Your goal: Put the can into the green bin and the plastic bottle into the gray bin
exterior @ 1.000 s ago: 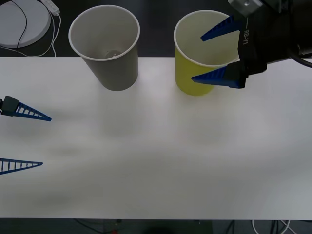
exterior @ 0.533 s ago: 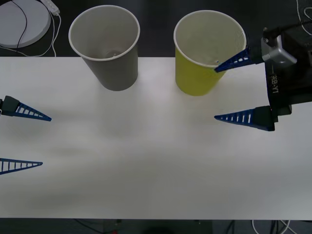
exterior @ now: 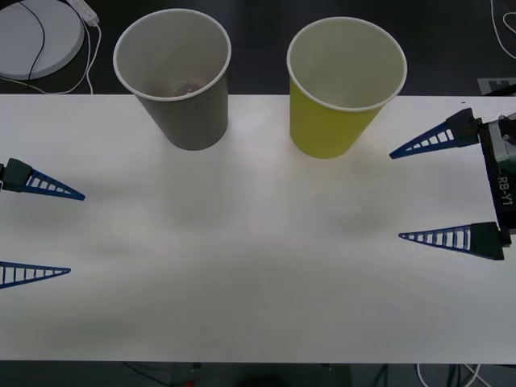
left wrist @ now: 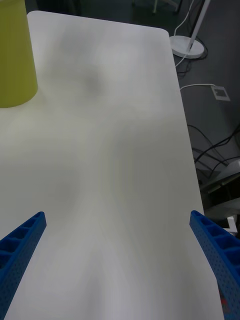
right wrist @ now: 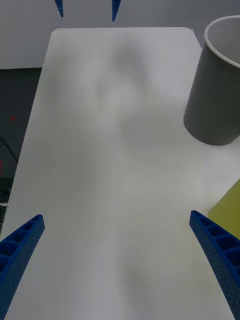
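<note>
Two cups stand side by side at the table's (exterior: 258,282) far edge: the gray bin (exterior: 181,89) on the left, the green bin (exterior: 339,93) to its right, close but not touching, both upright.

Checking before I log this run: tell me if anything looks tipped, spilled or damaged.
Nothing stands out. The gray bin and the green bin stand upright and apart on the table. The left hand and right hand sit open at the sides.
</note>
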Controlling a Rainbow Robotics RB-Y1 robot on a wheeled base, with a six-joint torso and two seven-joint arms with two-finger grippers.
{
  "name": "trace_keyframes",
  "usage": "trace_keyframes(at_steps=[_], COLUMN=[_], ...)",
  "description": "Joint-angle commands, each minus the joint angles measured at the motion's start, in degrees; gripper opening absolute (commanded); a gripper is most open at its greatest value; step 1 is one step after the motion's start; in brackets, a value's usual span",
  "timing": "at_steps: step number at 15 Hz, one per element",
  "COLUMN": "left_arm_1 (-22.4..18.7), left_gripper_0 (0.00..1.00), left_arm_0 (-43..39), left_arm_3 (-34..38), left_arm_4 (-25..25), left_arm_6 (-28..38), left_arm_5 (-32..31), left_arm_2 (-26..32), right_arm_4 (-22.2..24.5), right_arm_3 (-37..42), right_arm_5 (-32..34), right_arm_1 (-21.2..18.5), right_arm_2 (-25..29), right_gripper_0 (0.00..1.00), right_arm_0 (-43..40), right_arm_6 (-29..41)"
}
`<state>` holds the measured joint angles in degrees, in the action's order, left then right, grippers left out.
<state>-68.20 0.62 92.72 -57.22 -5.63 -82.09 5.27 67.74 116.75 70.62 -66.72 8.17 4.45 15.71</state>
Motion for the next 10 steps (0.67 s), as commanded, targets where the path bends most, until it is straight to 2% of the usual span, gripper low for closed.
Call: trace_keyframes(at_steps=[1, 5, 10], left_arm_1=[0.00, 0.00, 0.00], left_gripper_0=[1.00, 1.00, 1.00], left_arm_0=[0.00, 0.00, 0.00], left_arm_3=[0.00, 0.00, 0.00], left_arm_4=[0.00, 0.00, 0.00], left_arm_6=[0.00, 0.00, 0.00], left_arm_5=[0.00, 0.00, 0.00], left_arm_2=[0.00, 0.00, 0.00], right_arm_4=[-0.86, -2.09, -2.35], right_arm_3=[-2.05, -3.72, -3.72], right_arm_5=[5.14, 9.89, 10.42], right_arm_1=[0.18, 0.27, 0.27], right_arm_2=[3.34, 6.77, 8.44], right_gripper_0=[1.00, 1.00, 1.00], right_arm_0=[-2.34, -5.51, -8.85], right_arm_6=[-4.64, -6.66, -8.33])
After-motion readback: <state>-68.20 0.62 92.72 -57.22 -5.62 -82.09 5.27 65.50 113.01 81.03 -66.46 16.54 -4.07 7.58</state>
